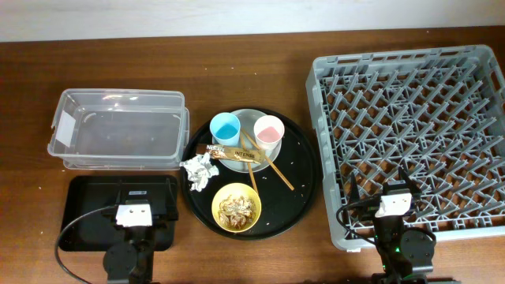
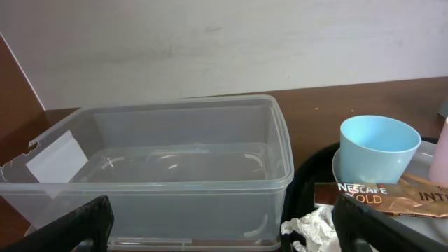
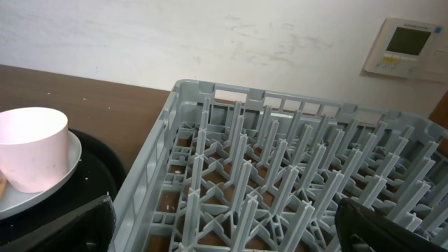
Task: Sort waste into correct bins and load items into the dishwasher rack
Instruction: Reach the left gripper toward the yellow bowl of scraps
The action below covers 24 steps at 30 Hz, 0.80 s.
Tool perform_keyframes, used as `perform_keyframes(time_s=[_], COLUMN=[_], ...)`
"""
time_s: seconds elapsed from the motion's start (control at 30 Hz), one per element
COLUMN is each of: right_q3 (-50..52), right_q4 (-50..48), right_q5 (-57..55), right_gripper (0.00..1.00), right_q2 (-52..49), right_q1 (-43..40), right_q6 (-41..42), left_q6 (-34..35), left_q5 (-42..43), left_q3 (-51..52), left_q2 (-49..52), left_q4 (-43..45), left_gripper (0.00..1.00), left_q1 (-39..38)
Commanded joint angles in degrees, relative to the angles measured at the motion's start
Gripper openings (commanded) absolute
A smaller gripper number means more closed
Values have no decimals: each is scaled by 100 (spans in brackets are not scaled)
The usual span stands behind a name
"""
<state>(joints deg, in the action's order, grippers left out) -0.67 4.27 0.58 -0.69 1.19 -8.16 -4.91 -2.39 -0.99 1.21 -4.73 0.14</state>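
Two claws sit spread wide, each grasping nothing. From overhead, we see the left claw (image 1: pixel 142 193) over the flat black tray (image 1: pixel 83 209) at seven o'clock on the counter (image 1: pixel 31 79). The right claw (image 1: pixel 387 189) is over the near edge of the grey dishwasher rack (image 1: pixel 323 142), which fills the three o'clock side. The clear tub (image 1: pixel 118 128) lies at ten o'clock, just beyond the flat black tray. At centre is the round black tray (image 1: pixel 304 197). A pale plate (image 1: pixel 248 120) at its twelve o'clock carries the blue cup (image 1: pixel 225 128) and pink cup (image 1: pixel 268 131). The snack wrapper (image 1: pixel 231 152) and chopsticks (image 1: pixel 272 166) lie across the plate's near rim. The crumpled napkin (image 1: pixel 200 170) sits at nine o'clock on the tray's edge, and the yellow bowl (image 1: pixel 217 207) at six o'clock holds food scraps (image 1: pixel 237 208).

From the left wrist, we look between the parted fingers (image 2: pixel 70 227) at the clear tub (image 2: pixel 175 161). The blue cup (image 2: pixel 378 147), snack wrapper (image 2: pixel 378 197) and crumpled napkin (image 2: pixel 311 227) lie from three to five o'clock.

From the right wrist, the fingers (image 3: pixel 56 227) stand far apart at the lower corners. The dishwasher rack (image 3: pixel 280 161) spreads from centre to three o'clock, and the pink cup (image 3: pixel 31 157) is on the pale plate (image 3: pixel 70 171) at nine o'clock.
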Motion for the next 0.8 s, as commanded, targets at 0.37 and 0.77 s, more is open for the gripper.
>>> perform_keyframes(time_s=[0.37, 0.77], right_q3=[35, 35], right_q4=[20, 20], right_q5=[31, 31], right_gripper=[98, 98], right_q2=[33, 33], right_q1=[-20, -20], right_q6=[-17, -17], left_q6=[76, 76], left_q5=[0, 238], left_q3=[48, 46], left_q2=[-59, -59], left_q4=[11, -2], left_gripper=[99, 99], left_q1=[31, 31])
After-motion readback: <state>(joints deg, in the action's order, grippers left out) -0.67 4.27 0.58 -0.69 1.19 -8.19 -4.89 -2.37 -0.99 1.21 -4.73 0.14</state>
